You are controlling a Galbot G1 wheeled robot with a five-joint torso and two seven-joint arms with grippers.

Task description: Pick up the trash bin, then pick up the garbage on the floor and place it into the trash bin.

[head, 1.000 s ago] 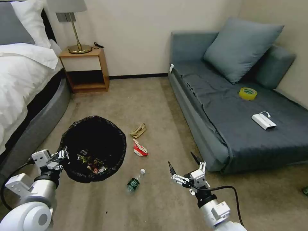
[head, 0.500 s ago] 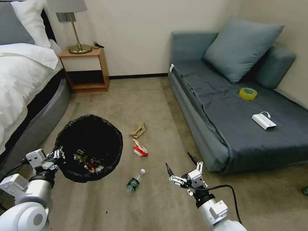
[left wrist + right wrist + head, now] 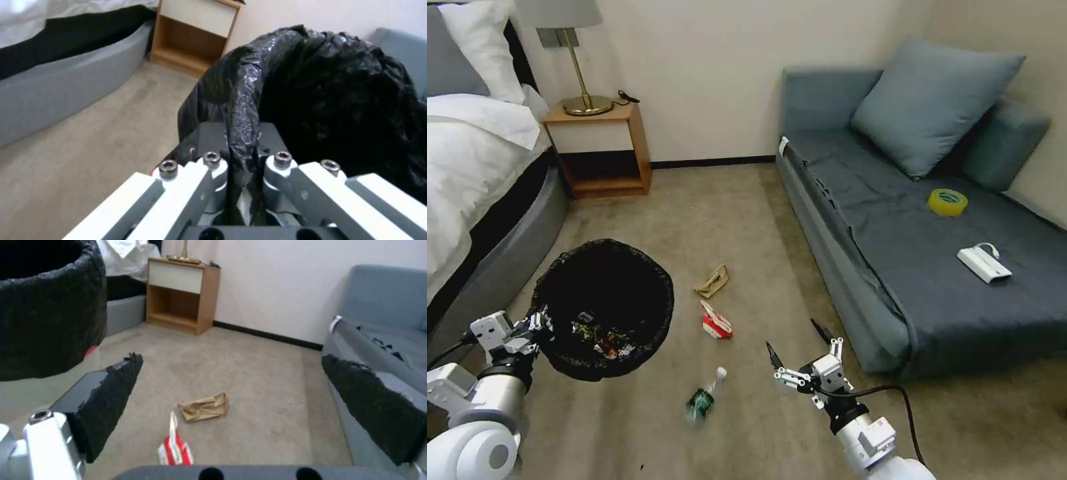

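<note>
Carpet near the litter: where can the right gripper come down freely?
Bare carpet lies between the red-and-white carton and the sofa, under the open right gripper. It is tighter between the bottle and the trash bin held by the left gripper.

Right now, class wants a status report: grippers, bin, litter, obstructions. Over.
Left gripper shut on trash bin rim, bin raised. Right gripper open, empty, above carpet. Bottle, carton, paper scrap on floor. Nothing blocking.
</note>
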